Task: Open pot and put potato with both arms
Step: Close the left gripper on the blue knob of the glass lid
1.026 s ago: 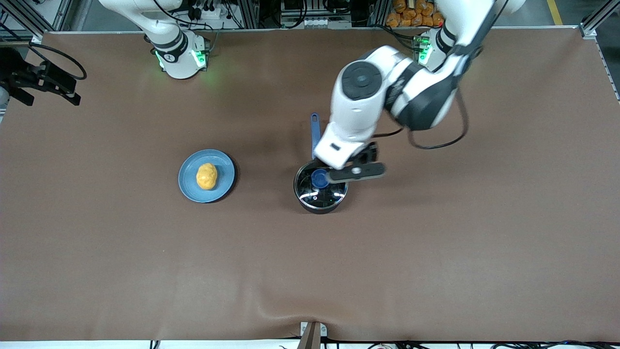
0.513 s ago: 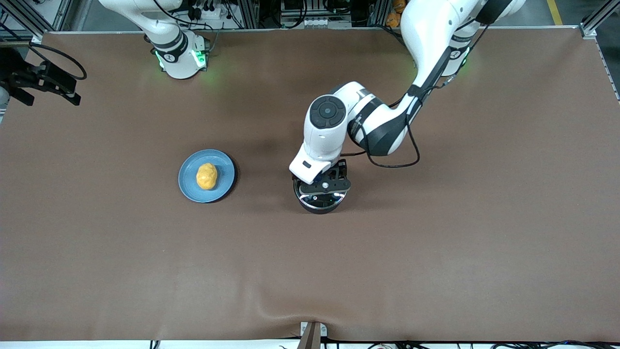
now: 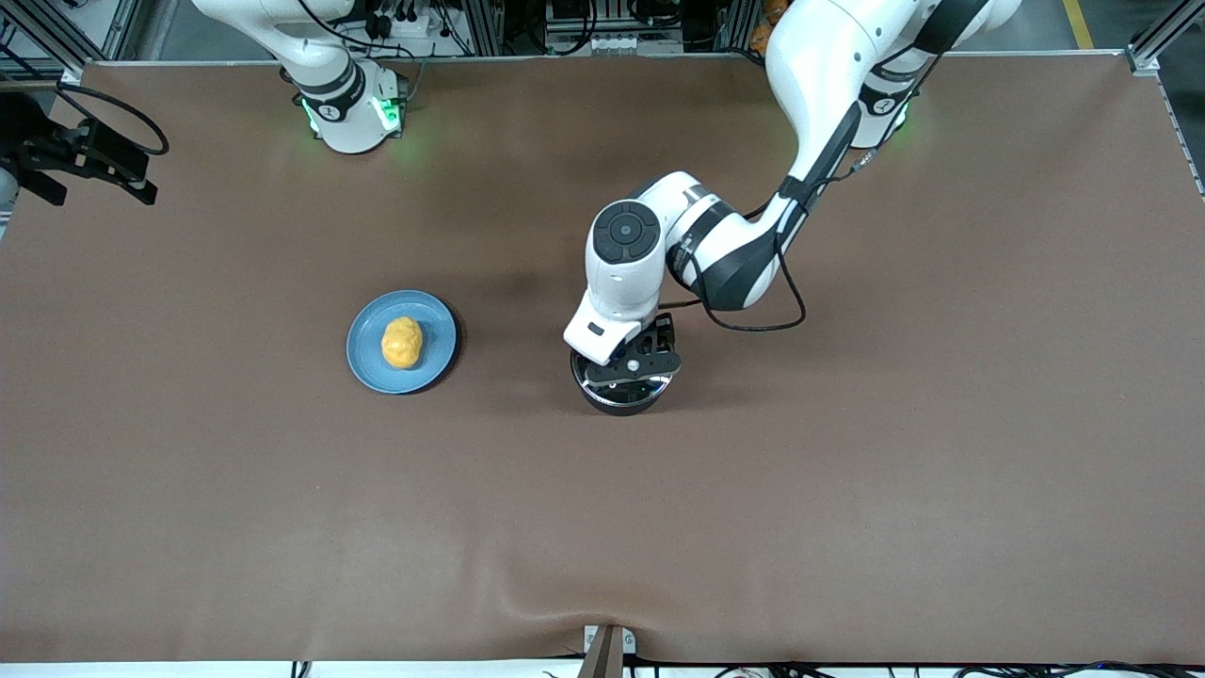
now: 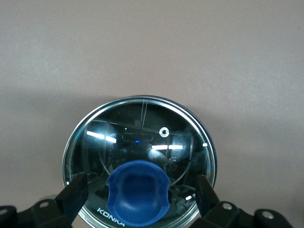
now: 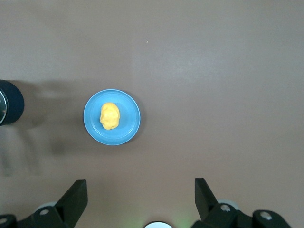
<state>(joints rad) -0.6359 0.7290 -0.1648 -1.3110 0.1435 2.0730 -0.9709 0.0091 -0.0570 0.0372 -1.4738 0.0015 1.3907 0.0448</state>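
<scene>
While the lid is on and nothing is gripped, the scene reads as follows, largest thing first.

Table: brown table (image 3: 847, 490), with the plate toward the right arm's end and the pot near the middle.
Left arm: reaches from its base down over the pot.
Right arm: waits up high; its base and gripper show in the front view.
Pot: black pot (image 3: 617, 403), closed by its glass lid (image 4: 142, 137).
Plate: blue plate (image 3: 428, 320) holding the potato (image 3: 401, 342).
Left gripper: left gripper (image 4: 137, 192) spread wide, one finger on each side of the blue knob (image 4: 137, 192), touching nothing that I can see.
Right gripper: right gripper (image 5: 137, 197) also spread wide, empty, high above the table.
Key relation: the knob sits squarely between the left fingers, so closing looks like the next move.
View difference: only the left wrist view shows the knob; in the front view the arm hides it.
</scene>
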